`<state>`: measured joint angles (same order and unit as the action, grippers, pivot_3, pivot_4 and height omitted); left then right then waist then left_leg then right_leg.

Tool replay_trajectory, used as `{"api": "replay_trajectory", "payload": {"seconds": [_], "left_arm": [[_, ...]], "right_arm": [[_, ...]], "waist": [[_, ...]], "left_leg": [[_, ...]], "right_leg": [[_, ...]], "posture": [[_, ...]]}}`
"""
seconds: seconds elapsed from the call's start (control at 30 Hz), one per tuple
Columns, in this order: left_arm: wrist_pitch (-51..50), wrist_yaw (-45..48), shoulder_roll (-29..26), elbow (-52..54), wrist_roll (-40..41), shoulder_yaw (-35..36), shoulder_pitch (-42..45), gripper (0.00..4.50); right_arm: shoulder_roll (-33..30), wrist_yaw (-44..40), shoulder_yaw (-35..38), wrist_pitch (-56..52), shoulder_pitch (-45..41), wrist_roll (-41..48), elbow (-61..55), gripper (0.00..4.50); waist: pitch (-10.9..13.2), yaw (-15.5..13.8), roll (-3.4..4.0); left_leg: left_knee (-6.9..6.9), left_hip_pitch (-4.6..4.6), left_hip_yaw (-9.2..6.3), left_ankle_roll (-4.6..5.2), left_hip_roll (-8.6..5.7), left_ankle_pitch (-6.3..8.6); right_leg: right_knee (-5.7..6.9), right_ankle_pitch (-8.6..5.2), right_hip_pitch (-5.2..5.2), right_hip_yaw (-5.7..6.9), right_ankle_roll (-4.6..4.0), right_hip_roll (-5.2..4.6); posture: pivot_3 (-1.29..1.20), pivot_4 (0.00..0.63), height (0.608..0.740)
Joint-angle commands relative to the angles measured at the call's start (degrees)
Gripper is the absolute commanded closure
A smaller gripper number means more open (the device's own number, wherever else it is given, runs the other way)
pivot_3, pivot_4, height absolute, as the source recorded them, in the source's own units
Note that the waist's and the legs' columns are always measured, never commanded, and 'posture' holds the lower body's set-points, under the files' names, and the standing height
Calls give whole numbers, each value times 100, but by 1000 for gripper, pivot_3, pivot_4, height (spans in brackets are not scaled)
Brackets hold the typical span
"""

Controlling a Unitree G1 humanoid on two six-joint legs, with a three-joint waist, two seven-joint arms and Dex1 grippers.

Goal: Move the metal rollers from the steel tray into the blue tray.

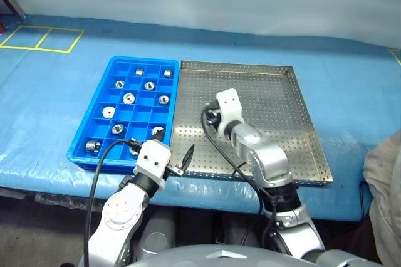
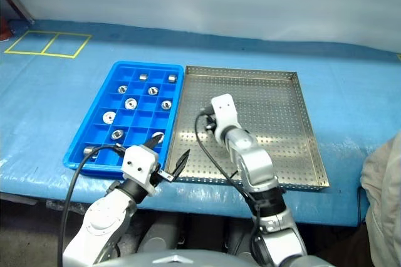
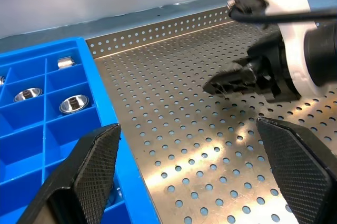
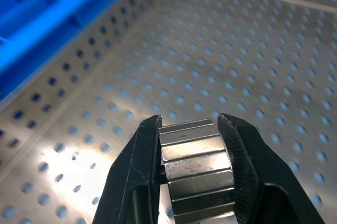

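Note:
My right gripper [image 4: 189,121] is shut on one of the metal rollers [image 4: 195,166], a shiny faceted cylinder pinched between its black fingers. It hovers over the left half of the steel tray [image 1: 269,104], near the wall beside the blue tray [image 1: 145,60]. Several rollers [image 1: 128,98] lie in separate compartments of the blue tray. My left gripper [image 1: 175,143] is open and holds nothing. It sits at the near edge where the two trays meet. In the left wrist view, the right gripper [image 3: 226,82] shows ahead over the perforated floor.
Both trays rest side by side on a blue table cover [image 1: 56,110]. Yellow tape squares [image 1: 44,38] mark the far left. A grey cloth bundle [image 1: 382,179] sits at the right edge. Black cables [image 1: 216,148] run along both arms.

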<state>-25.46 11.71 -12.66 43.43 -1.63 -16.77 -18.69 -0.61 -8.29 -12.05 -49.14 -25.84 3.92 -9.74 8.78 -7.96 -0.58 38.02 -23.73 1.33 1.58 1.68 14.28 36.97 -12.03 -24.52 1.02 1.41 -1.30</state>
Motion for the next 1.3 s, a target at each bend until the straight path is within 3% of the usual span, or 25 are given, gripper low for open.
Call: {"api": "replay_trajectory", "payload": {"seconds": [0.03, 0.33, 0.8, 1.3], "left_arm": [[147, -139, 64, 181, -58, 13, -74, 0], [243, -470, 162, 383, -254, 61, -442, 0], [337, -588, 193, 400, -342, 25, -529, 0], [329, -436, 134, 306, -274, 2, -353, 0]], "right_arm": [[259, -240, -273, 331, -497, 67, 188, 3208], [678, -656, -613, 1222, -1096, 3, 1542, 3208], [897, -1022, -462, 2072, -1517, -59, 2962, 3208], [548, -969, -136, 1937, -1430, -51, 2519, 3208]], "waist": [[0, -32, 0], [0, -412, -1], [0, -1423, 0], [-1, -1956, 0]], "left_leg": [[-2, -1, -1, 0, 0, 0], [-7, -5, 0, 0, -6, 0], [-8, -13, 5, -4, -7, 2], [-6, -30, 17, -26, -7, 15]], "right_leg": [[0, 0, 0, 1, 0, 0], [-4, -1, -3, -1, 6, -7], [-6, -4, -16, 14, 5, 0], [-7, -14, -26, 61, -11, 2]], "posture": [[434, 150, 740], [551, 150, 740], [585, 150, 740], [531, 150, 740]]}}
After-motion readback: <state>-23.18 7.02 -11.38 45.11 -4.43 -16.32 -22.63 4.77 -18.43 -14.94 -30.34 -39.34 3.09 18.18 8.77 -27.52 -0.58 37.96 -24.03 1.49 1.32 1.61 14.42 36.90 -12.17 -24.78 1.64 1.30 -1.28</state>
